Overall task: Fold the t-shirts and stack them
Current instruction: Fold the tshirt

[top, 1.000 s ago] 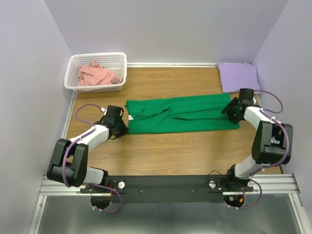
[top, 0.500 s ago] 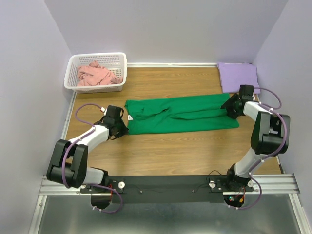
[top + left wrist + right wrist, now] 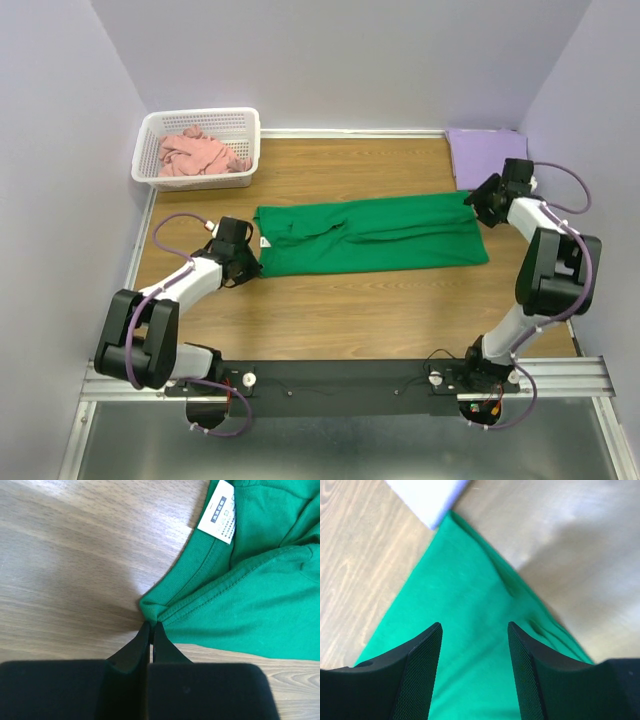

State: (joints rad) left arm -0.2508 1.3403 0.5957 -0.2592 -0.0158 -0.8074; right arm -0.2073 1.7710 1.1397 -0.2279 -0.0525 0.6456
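Your left gripper (image 3: 151, 625) pinches the neck-side edge of the limp, light bright green cloth t-shirt (image 3: 370, 233) spread mid-frame; your right gripper (image 3: 474, 628), jaws apart, should nip its upper-right hem corner.

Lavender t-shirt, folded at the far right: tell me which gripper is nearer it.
Right. The right gripper hovers open over the green t-shirt's corner beside the lavender t-shirt; the left gripper pinches the collar end, across the table.
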